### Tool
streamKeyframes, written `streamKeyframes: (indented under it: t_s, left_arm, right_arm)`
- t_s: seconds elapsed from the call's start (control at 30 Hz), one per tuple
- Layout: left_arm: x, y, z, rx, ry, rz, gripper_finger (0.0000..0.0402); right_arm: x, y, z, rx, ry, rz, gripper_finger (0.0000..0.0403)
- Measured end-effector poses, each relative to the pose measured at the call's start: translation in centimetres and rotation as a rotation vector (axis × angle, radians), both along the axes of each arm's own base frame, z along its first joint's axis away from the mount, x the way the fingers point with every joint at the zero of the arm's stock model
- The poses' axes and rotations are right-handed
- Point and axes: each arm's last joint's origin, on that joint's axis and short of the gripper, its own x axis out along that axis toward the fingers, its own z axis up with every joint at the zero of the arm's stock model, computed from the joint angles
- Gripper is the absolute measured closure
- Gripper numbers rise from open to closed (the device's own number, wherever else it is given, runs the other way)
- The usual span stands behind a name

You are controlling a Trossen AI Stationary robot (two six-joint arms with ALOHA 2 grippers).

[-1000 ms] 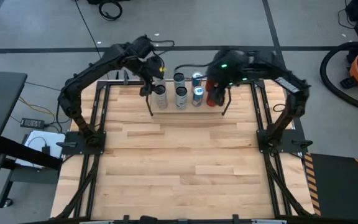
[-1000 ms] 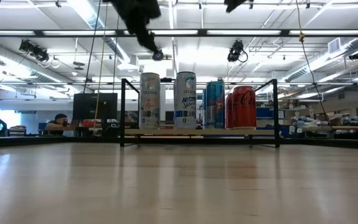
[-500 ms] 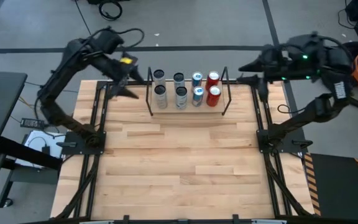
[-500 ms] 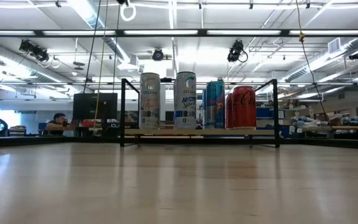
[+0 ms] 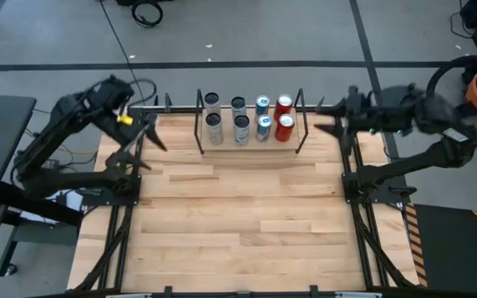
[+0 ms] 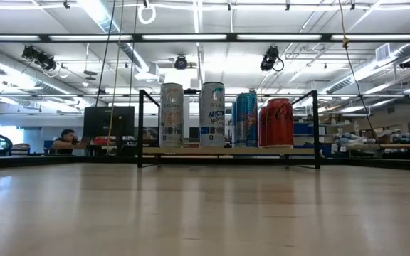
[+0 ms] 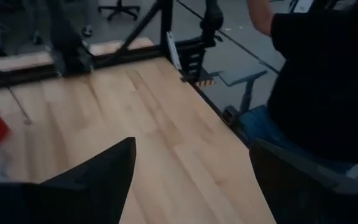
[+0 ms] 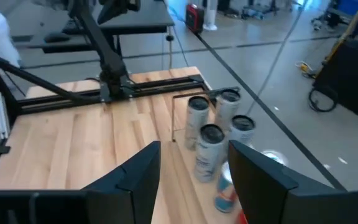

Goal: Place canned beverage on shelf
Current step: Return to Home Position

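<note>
From my remote station I see the low open shelf with thin black metal end frames and a light wood board (image 5: 198, 131) standing centred at the edge of the pale butcher-block wooden table (image 5: 238, 207) that lies farthest from the low camera. It carries 8 upright drink cans in 2 rows of 4, paired front to back. From the left arm's side to the right's, these are 2 tall white cans (image 5: 214, 124), 2 white-and-blue cans (image 5: 241, 126), 2 blue cans (image 5: 264, 125) and 2 red cans (image 5: 285, 126). In the low view the front 4 stand side by side on the board, close together, and largely hide the row behind. The left gripper (image 5: 145, 142) hangs over the table's left side rail, well apart from the shelf. Its wrist view shows its 2 dark fingers (image 7: 92, 183) spread wide with nothing between them. The right gripper (image 5: 323, 118) is in the air near the shelf's right end frame without touching it. Its fingers (image 8: 135, 180) are also parted and empty, pointing across toward the cans. Neither gripper appears in the low view. A person in a dark top (image 7: 328, 74) sits just past the table's edge in the left wrist view, and another seated person (image 6: 66, 139) shows far back in the room.
</note>
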Motion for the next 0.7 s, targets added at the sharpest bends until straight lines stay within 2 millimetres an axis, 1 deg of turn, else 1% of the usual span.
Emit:
streamKeyframes:
  t_s: [0.13, 0.23, 0.4, 0.47, 0.6, 0.7]
  left_arm:
    - [-1.5, -1.2, -3.3, -0.02, -0.016, -0.012, 0.0086]
    - [-2.0, -1.7, -5.8, -0.047, -0.057, -0.024, 0.0086]
    - [-1.6, -1.5, -10.2, -0.127, -0.114, 0.01, 0.0086]
    - [-1.1, -1.1, -12.0, -0.175, -0.128, 0.043, 0.0086]
    - [-0.5, -0.5, -15.7, -0.239, -0.126, 0.133, 0.0086]
    - [0.0, 0.0, -17.4, -0.26, -0.153, 0.226, 0.0086]
  right_arm:
    - [1.0, 0.4, -4.9, 0.017, -0.047, 0.075, 0.0208]
    - [2.1, 0.6, -8.8, 0.024, -0.075, 0.126, 0.0208]
    - [3.9, 0.8, -15.9, 0.043, -0.107, 0.131, 0.0208]
    - [4.4, 0.8, -18.3, 0.061, -0.13, 0.126, 0.0208]
    - [4.7, 0.8, -21.9, 0.096, -0.178, 0.117, 0.0209]
    - [4.6, 0.9, -23.2, 0.095, -0.23, 0.121, 0.0208]
